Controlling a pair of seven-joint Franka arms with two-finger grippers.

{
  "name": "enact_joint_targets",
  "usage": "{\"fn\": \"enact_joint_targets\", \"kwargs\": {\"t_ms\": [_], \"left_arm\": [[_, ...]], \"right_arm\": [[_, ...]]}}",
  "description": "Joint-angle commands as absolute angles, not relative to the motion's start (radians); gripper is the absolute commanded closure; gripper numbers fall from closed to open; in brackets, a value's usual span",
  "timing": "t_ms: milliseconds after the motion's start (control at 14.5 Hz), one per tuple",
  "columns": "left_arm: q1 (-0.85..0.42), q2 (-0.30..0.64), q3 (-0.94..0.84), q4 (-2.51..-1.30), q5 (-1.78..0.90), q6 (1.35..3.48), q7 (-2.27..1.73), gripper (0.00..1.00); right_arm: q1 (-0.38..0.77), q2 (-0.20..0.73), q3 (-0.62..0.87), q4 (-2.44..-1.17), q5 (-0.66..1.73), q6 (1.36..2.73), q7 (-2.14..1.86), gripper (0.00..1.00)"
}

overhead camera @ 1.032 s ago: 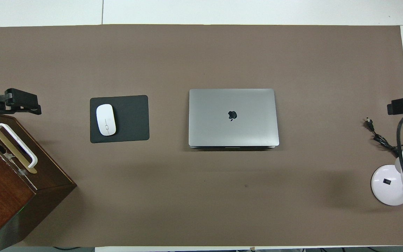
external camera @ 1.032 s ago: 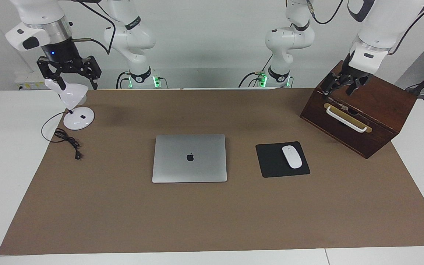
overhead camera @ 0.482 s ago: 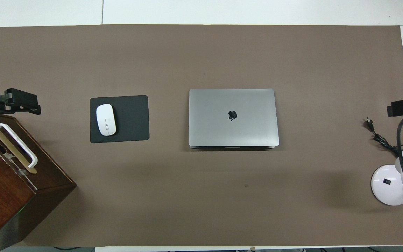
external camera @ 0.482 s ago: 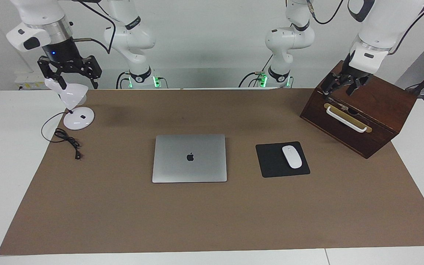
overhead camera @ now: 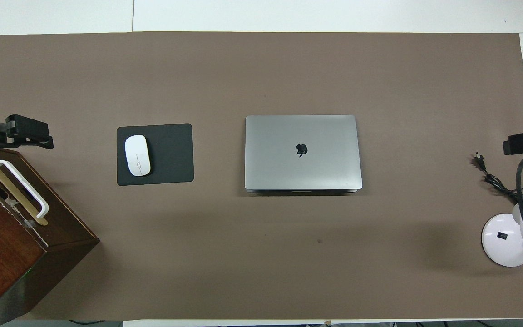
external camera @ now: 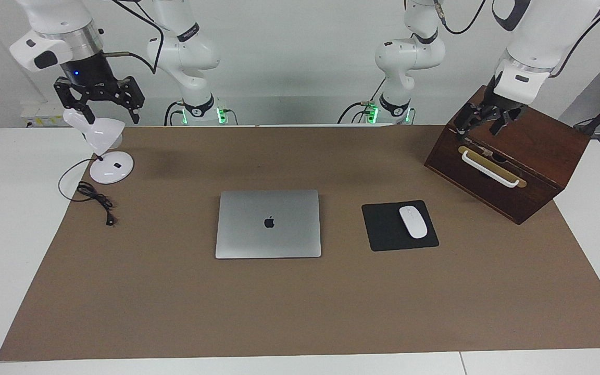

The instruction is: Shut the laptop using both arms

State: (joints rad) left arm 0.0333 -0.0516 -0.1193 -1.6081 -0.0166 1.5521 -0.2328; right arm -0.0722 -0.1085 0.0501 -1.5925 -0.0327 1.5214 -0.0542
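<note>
A: Where's the laptop [external camera: 268, 223]?

B: Lid down flat, mid-bench on the brown mat [external camera: 300, 312], well apart from both my pincers. The mouse pad [external camera: 386, 229] lies beside it, toward my left arm's end.

A: Your pincers?

B: Left pincer [external camera: 482, 123] spread, empty, over the wooden box [external camera: 534, 156]. Right pincer [external camera: 98, 101] spread, empty, over the desk lamp [external camera: 104, 140].

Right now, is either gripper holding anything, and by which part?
Nothing is held. The right gripper hangs open over the lamp; the left gripper hangs open over the wooden box. The laptop lies closed, untouched.
</note>
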Motion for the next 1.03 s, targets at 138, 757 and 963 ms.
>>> {"fn": "enact_joint_targets", "kwargs": {"t_ms": [138,757,963], "left_arm": [[0.031,-0.057,-0.115,-1.605,-0.023,1.545,-0.219,0.0],[0.035,-0.057,-0.115,-1.605,-0.023,1.54,-0.218,0.0],[0.035,-0.057,-0.115,-1.605,-0.023,1.54,-0.218,0.0]], "right_arm": [[-0.092,-0.132,0.057,-1.617,-0.017,1.482,-0.049,0.0],[-0.094,-0.137,0.04,-1.654,-0.006,1.413,-0.089,0.0],[-0.094,-0.138,0.046,-1.66,-0.006,1.396,-0.092,0.0]]}}
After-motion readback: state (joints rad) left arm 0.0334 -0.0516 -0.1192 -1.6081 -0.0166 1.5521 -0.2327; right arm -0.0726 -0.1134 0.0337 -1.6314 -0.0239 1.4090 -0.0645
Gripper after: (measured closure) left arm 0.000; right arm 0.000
